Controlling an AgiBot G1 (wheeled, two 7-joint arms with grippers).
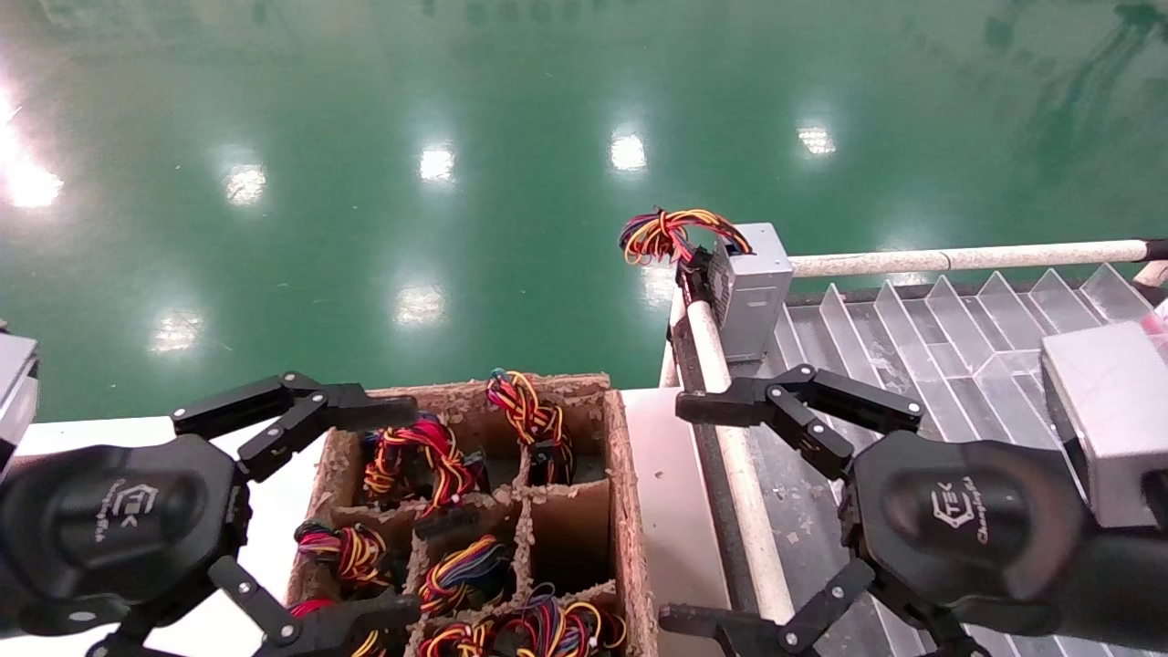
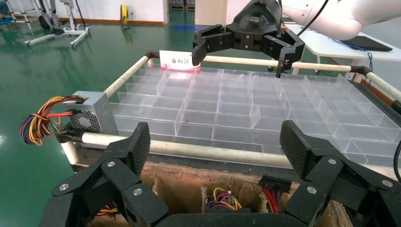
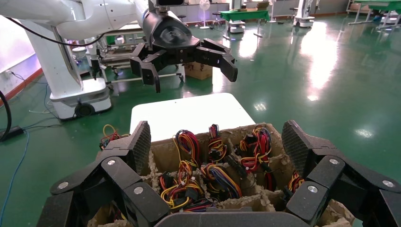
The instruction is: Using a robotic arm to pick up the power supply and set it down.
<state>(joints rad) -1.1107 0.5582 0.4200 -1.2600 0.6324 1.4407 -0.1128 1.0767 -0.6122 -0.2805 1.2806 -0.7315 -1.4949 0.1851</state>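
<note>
The power supply (image 1: 750,290) was seen standing on the far corner of the clear divider tray (image 1: 922,328), against the tray's white rail (image 1: 739,474), with its wire bundle (image 1: 671,234) hanging outside that corner. The right hand (image 1: 703,511) was held above the rail on the near side of the power supply, fingers spread wide and gripping nothing. The left hand (image 1: 365,520) was held above the cardboard crate (image 1: 630,511), which adjoined the tray, fingers likewise spread wide and empty. More wired units (image 1: 429,456) were seen in the crate's compartments.
</note>
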